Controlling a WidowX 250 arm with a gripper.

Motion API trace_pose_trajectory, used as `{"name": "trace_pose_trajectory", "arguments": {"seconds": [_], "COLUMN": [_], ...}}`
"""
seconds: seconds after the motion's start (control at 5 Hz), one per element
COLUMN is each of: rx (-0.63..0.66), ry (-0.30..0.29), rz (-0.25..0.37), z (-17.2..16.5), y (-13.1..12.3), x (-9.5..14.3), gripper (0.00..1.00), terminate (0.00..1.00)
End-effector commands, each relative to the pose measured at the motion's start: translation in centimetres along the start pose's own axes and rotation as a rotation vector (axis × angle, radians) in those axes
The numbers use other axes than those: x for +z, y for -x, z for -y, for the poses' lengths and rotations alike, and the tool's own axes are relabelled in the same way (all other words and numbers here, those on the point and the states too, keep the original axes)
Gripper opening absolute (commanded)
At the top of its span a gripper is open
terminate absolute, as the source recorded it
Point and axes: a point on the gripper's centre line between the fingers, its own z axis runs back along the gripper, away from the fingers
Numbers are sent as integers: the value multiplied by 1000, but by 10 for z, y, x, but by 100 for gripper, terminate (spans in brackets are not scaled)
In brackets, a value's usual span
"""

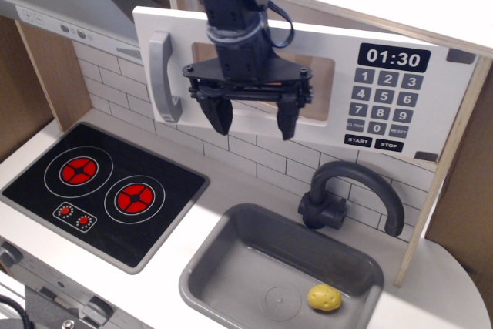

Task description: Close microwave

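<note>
One black gripper (249, 119), fingers spread and empty, hangs before the wide white toy microwave door (308, 82); we judge a flat, steady push beside its grey bar handle (163, 75) seats it.

Toy play kitchen: stovetop (104, 194), sink (281, 267), faucet (350, 194), microwave (308, 82), tiled backsplash (246, 156).

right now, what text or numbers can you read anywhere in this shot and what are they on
"01:30" on the dark clock display of the microwave.
"1 2 3 / 4 5 6 / 7 8 9" and "0" on the grey keypad.
"CLOCK" and "RESET" beside the 0, small but legible.
"START" and "STOP" on the two dark keys below.
The range hood markings are too small to read.
</note>
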Motion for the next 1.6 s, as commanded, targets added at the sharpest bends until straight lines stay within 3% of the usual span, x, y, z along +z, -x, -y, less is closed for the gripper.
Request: {"name": "trace_pose_trajectory", "arguments": {"seconds": [0.0,0.2,0.6,1.2,1.4], "rx": [-85,-75,-64,-82,-80], "ry": [7,1,7,86,84], "rz": [207,254,291,348,366], "z": [-28,-33,-32,-28,-25], "y": [-24,-38,-60,-67,-71], "x": [9,3,-3,-3,-3], "gripper": [100,100,100,100,100], "terminate": [0,0,0,0,0]}}
